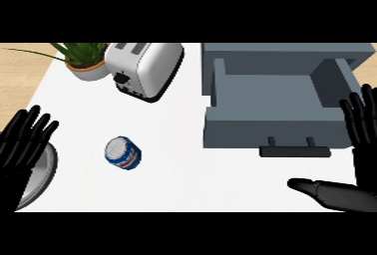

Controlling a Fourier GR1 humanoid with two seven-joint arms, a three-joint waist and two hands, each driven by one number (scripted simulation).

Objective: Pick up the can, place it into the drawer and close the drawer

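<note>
White counter is filling most of the view, evenly lit. Toaster is sitting near its far edge, white with two slots on top. Potted plant is standing just left of the toaster. Round grey plate is lying well toward the viewer, left of the toaster, partly hidden. Light wood floor is showing left of the plant.

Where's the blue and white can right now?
In the head view, the blue and white can stands on the white counter left of centre, below the white toaster, left of the open grey drawer.
</note>
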